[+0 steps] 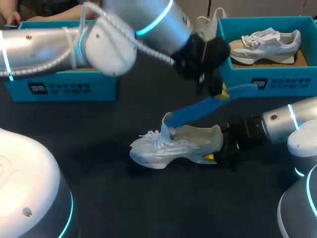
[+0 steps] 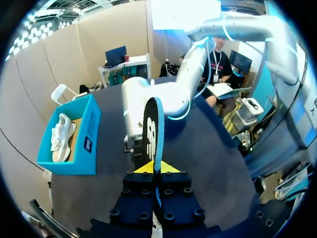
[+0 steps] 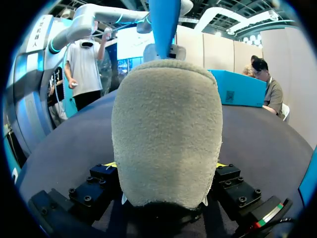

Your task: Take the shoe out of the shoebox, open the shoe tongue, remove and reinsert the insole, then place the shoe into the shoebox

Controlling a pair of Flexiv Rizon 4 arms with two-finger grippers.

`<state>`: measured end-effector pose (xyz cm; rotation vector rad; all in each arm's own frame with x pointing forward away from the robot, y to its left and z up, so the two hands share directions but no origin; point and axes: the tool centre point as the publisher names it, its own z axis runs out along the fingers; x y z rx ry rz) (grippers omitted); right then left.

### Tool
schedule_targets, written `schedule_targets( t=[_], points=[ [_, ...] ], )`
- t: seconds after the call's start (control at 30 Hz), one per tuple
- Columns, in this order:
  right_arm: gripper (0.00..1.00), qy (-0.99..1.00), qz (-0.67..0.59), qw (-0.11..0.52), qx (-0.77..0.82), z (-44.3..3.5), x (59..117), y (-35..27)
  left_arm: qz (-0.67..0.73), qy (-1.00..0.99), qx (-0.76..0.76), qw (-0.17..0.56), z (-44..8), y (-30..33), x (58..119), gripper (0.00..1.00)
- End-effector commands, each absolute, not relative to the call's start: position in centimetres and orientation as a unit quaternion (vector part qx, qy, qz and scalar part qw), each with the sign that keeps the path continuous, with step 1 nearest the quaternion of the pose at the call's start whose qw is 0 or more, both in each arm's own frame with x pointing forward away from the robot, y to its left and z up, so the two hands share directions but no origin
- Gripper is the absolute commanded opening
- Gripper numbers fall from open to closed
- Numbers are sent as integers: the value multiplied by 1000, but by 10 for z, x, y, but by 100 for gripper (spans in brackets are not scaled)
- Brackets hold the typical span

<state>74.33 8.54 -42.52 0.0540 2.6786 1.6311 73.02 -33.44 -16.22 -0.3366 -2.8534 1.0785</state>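
A white shoe [image 1: 173,145] sits upright on the dark table, toe toward my left. My right gripper [image 1: 218,151] is shut on the shoe's heel [image 3: 166,144], which fills the space between its fingers in the right wrist view. A blue insole [image 1: 198,111] slants up out of the shoe's mouth. Its upper end is pinched in my left gripper [image 1: 224,91], which reaches across from the left and hangs above the shoe. The insole [image 2: 152,131] stands edge-on between that gripper's yellow tips in the left wrist view. The teal shoebox [image 1: 302,82] at the back right holds a second white shoe [image 1: 265,44].
Another teal box [image 1: 62,89] stands at the back left, partly hidden behind my left arm. A white bag [image 1: 208,22] sits between the two boxes. Dark tabletop [image 1: 148,198] spreads out in front of the shoe.
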Motion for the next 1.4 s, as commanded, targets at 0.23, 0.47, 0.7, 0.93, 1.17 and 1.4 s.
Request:
schedule_targets(
  t=[0.23,0.47,0.7,0.93,1.17,1.4],
  points=[
    [0,854,519,4,18,-433,745,88,408,-904,-129,16,-106,-326,734,0],
    [0,854,519,4,18,-433,745,88,446,-888,-113,0,-80,-322,741,0],
    [0,854,519,4,18,-433,745,88,473,-874,-109,13,-75,-316,746,0],
    [0,854,519,4,18,-433,745,88,473,-874,-109,13,-75,-316,746,0],
    [0,854,519,4,18,-433,745,88,480,-874,-71,25,-73,-310,748,0],
    [0,854,519,4,18,-433,745,88,513,-850,46,105,-35,-303,745,0]
  ],
)
